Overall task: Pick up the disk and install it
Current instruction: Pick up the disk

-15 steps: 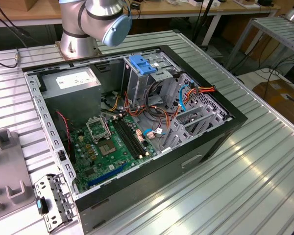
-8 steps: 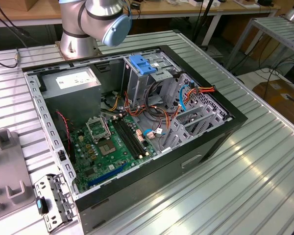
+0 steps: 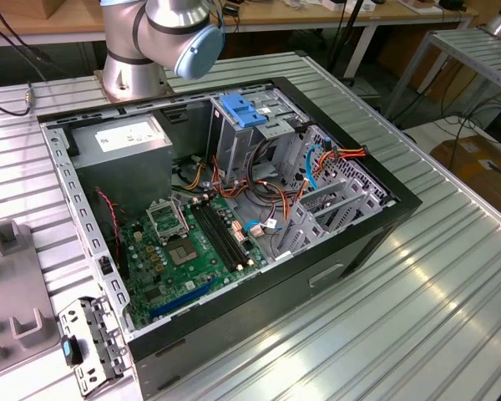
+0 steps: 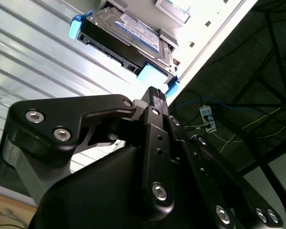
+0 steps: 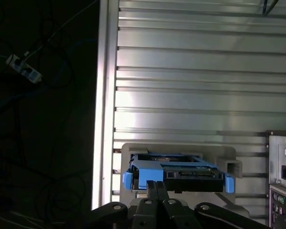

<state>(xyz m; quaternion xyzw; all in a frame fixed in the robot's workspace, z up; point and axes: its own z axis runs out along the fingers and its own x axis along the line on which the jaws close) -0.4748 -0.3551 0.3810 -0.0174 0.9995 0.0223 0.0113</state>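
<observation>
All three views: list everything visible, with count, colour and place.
table: one, silver, ribbed, under the case
holder: one, grey, on the table
disk: one, dark with blue rails, in the holder
computer case: one, black, open, mid-table
motherboard: one, green, case floor
power supply: one, grey, in case, exterior view's left
drive cage: one, grey, blue top, inside case
cables: several, orange, red, blue, by the cage
arm: one, grey, behind the case
gripper: one, black, fingers shut, empty, just short of the disk

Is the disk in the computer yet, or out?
Out. The disk rests on a grey holder on the ribbed table, outside the computer case.
</observation>
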